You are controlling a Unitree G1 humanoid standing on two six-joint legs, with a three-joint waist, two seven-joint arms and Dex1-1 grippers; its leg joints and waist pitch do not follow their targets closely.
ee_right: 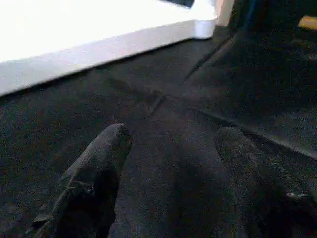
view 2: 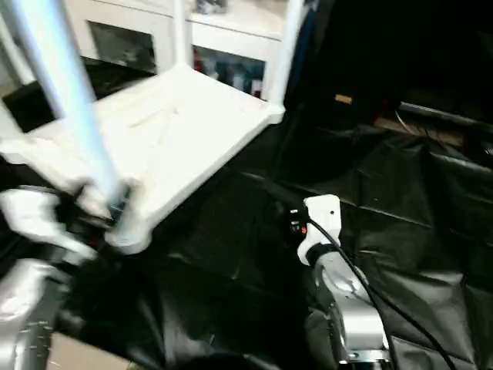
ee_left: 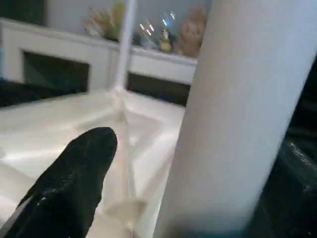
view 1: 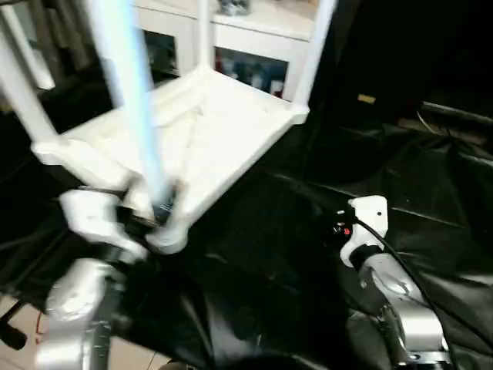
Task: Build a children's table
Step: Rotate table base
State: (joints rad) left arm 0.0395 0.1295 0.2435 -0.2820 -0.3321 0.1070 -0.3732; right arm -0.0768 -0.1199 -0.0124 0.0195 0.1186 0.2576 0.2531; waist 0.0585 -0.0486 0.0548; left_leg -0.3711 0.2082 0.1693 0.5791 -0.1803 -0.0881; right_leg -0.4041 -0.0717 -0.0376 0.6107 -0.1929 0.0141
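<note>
You are seating the near leg (view 1: 127,92) in the table (view 1: 223,131), left jaws spread around it, right jaws released; next, press down.

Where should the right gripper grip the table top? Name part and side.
Probably the table top's long edge rim facing the right gripper, approached from the black sheet side: the top lies underside up, so that rim is a thin, straight wall.
</note>
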